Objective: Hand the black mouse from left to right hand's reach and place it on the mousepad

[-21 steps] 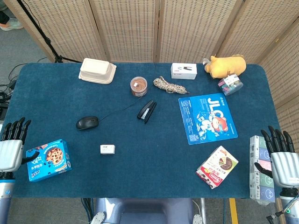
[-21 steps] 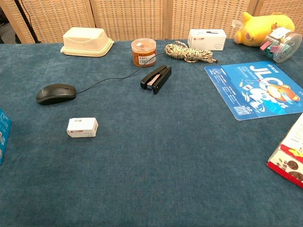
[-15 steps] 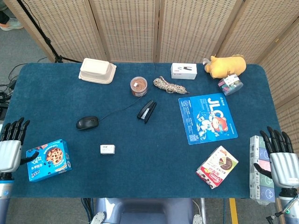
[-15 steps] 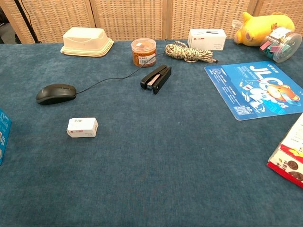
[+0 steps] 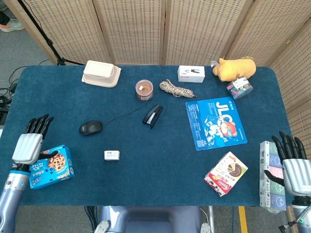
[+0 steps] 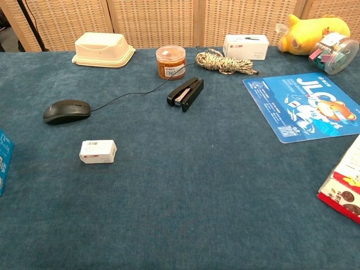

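On the desk [image 5: 146,165], covered in dark blue napped cloth: black mouse [image 5: 91,127], smooth oval shell, thin cable running toward the stapler; it lies left of centre, well apart from the mousepad [image 5: 215,124], a flat blue printed rectangle on the right half.
Left hand [image 5: 30,145]: over the near-left edge, above a blue cookie box [image 5: 50,166]; fingers straight and spread, holding nothing.
Right hand [image 5: 294,167]: off the near-right corner, fingers straight and apart, empty.
Containers: cream clamshell box [image 6: 103,48], lid shut; round jar [image 6: 170,62] with orange lid, brownish contents; clear tub [image 6: 334,53] of small coloured items beside a yellow plush toy [image 6: 312,29].
Others: black stapler [image 6: 185,93]; coil of speckled rope [image 6: 225,62]; small white carton [image 6: 98,151].
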Robot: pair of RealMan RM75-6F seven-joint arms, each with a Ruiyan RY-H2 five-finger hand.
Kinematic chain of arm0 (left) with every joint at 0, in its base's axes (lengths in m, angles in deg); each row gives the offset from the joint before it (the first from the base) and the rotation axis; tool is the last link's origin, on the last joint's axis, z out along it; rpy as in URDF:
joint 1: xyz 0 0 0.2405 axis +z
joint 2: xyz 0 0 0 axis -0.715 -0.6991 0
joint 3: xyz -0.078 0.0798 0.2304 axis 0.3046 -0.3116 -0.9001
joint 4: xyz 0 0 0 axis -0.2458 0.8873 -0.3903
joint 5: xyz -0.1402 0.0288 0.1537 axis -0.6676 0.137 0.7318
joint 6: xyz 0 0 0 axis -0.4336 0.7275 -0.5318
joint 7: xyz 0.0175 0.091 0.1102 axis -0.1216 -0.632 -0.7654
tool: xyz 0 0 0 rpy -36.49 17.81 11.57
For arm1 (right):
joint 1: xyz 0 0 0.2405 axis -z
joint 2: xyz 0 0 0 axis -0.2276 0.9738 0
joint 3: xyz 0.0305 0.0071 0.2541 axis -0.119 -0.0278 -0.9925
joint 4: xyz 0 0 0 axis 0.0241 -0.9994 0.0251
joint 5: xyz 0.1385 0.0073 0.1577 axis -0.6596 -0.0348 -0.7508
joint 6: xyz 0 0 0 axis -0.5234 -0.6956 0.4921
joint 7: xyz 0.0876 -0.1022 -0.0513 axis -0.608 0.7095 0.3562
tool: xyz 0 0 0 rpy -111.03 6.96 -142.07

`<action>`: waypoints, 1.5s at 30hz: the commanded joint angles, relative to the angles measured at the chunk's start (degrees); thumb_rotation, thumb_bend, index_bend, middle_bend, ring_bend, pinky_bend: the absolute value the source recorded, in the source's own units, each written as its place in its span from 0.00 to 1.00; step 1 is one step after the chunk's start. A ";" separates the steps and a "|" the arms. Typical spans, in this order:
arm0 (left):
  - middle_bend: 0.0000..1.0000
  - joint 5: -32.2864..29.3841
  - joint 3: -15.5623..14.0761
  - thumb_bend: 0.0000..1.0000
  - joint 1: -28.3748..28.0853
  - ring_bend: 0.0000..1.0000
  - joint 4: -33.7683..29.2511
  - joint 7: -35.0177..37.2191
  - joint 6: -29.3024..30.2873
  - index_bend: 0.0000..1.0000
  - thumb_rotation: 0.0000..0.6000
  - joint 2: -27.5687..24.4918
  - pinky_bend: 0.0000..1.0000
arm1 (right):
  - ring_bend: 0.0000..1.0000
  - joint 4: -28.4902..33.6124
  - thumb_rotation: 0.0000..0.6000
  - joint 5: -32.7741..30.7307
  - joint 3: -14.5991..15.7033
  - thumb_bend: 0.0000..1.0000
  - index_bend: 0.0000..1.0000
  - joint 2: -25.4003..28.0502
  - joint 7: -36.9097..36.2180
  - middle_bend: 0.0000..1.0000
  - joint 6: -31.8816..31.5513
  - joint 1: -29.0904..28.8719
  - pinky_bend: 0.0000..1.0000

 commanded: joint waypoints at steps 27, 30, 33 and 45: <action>0.07 -23.22 6.62 0.14 -18.18 0.12 22.73 -12.19 -21.78 0.10 1.00 20.08 0.26 | 0.00 -1.10 1.00 -2.35 -0.55 0.00 0.00 -0.02 -1.45 0.00 2.20 -0.90 0.00; 0.11 -24.09 6.95 0.17 -18.83 0.16 23.39 -12.69 -21.84 0.15 1.00 21.08 0.29 | 0.00 -1.08 1.00 -2.25 -0.51 0.00 0.00 0.05 -1.53 0.00 2.20 -0.94 0.00; 0.14 -25.32 7.18 0.19 -19.35 0.19 23.76 -13.57 -21.90 0.19 1.00 21.77 0.31 | 0.00 -1.04 1.00 -2.27 -0.49 0.00 0.00 0.13 -1.72 0.00 2.19 -0.92 0.00; 0.39 -27.00 7.60 0.24 -20.49 0.39 27.21 -14.30 -21.12 0.48 1.00 25.08 0.48 | 0.00 -0.91 1.00 -2.22 -0.57 0.00 0.00 0.63 -2.90 0.00 1.83 -0.82 0.00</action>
